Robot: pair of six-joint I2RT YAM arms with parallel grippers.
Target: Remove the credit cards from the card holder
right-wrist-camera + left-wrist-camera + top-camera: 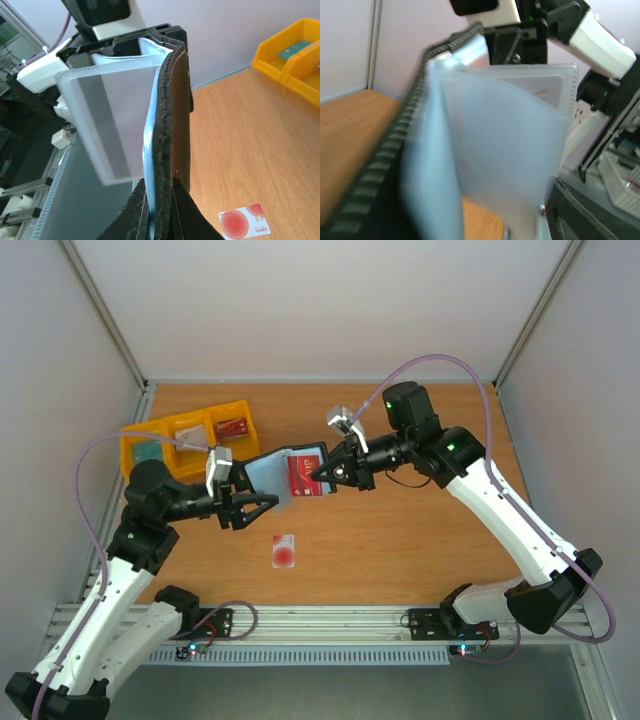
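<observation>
The black card holder (272, 474) hangs open in the air between my two grippers, its grey-blue pockets facing up. A dark red card (305, 478) sits in its right half. My right gripper (322, 478) is shut on the holder's black edge (167, 125), with a finger on each side (192, 215). My left gripper (262, 502) is opening at the holder's left flap, which fills the left wrist view (495, 150); its jaws are hidden there. A white card (112, 125) sits in a clear pocket. The white card with the red circle (284, 551) lies on the table, and also shows in the right wrist view (245, 223).
Yellow bins (185, 421) holding teal and red cards stand at the back left, and they also show in the right wrist view (287, 55). The metal rail (330, 625) runs along the table's near edge.
</observation>
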